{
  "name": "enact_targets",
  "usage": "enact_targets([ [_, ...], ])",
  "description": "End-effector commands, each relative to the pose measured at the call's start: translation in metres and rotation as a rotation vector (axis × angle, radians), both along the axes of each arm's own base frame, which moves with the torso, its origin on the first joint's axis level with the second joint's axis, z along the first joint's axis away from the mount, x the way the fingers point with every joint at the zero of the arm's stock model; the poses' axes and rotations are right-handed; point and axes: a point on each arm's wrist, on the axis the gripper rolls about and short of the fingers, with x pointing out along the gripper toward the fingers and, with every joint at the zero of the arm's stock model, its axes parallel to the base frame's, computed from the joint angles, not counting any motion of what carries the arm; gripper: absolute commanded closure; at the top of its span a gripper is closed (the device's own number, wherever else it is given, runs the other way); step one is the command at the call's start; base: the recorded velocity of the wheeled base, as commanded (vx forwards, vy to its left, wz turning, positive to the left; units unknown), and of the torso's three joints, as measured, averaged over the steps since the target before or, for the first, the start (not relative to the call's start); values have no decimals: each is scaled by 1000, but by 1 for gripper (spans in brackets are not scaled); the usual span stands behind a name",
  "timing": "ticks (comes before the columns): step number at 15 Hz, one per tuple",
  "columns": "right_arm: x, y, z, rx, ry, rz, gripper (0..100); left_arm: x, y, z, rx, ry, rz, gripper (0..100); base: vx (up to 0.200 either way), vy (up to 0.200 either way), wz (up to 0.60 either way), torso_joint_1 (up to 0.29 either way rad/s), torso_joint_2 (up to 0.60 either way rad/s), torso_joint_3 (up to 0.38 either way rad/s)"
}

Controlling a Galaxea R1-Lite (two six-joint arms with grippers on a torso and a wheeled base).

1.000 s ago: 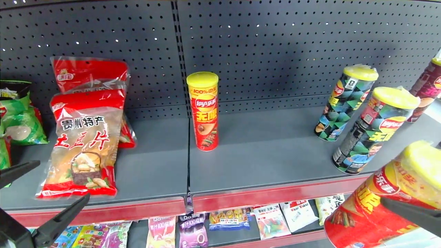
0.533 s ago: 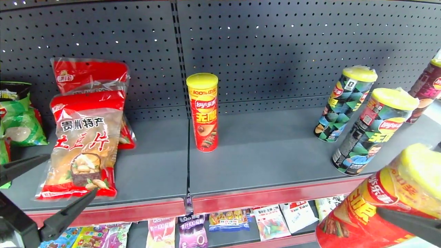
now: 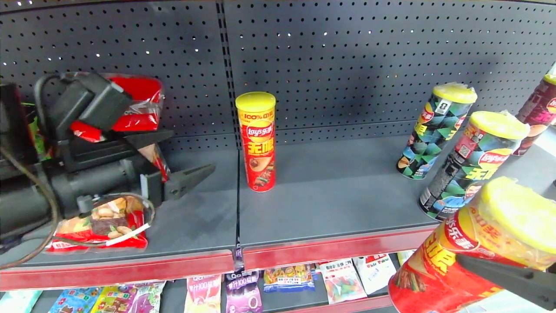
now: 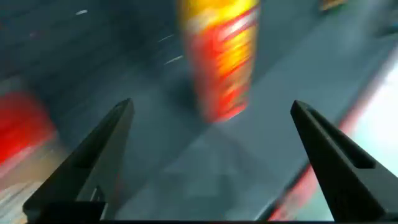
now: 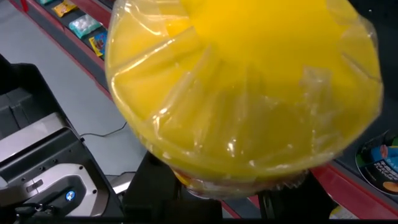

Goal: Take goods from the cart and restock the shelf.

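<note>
Head view: a dark pegboard panel [image 3: 347,65] is seen rising behind the shelf [image 3: 339,204], whose grey deck is edged in red along the front. A lower tier [image 3: 173,300] is seen beneath that edge. In the right wrist view a grey floor [image 5: 74,93] is seen far below the right gripper [image 3: 473,265], crossed by a thin black cable [image 5: 106,134].

The left gripper [image 3: 191,150] is held over the left part of the deck, its two fingers spread wide with nothing between them. The right gripper is clamped on the held can [image 3: 473,234], which is tilted, yellow lid uppermost, out in front of the red edge and off the deck. One black finger is laid across its side.

Five crisp cans are counted. Besides the held can, a red can [image 3: 258,143] is stood upright just beyond the left gripper's fingertips and apart from them. Two patterned cans [image 3: 428,130] [image 3: 471,165] are stood beyond the right gripper, the nearer one close to the front edge. A dark can [image 3: 538,117] is placed farther off, past them.

Two red bags are counted. The front bag [image 3: 104,226] is partly covered by the left arm behind the gripper. The rear bag [image 3: 139,100] is propped against the pegboard panel behind the gripper's wrist.

Small packets [image 3: 286,278] are laid along the lower tier, below both grippers. Their number cannot be told.
</note>
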Motion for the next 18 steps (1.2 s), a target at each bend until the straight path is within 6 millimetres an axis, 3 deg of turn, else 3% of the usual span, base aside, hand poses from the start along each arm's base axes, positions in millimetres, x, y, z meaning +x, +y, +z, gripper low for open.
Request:
enact_targets([
  [1,0,-2,-2,-1,5,-15,100,45,-30,-11,-20,78,-107,0,0,0,0,0,0,0],
  [4,1,-2,-2,-1,10,-22,100,71,-43,-6,-32,61,-137,0,0,0,0,0,0,0],
  [6,2,-1,-3,-3,14,-22,100,89,-37,-9,2,37,-115,0,0,0,0,0,0,0],
  [9,2,-1,-3,-4,17,-22,100,95,-34,-9,14,20,-149,0,0,0,0,0,0,0],
  [18,4,-4,-5,-9,21,-50,100,135,-55,-10,-12,-3,-241,0,0,0,0,0,0,0],
])
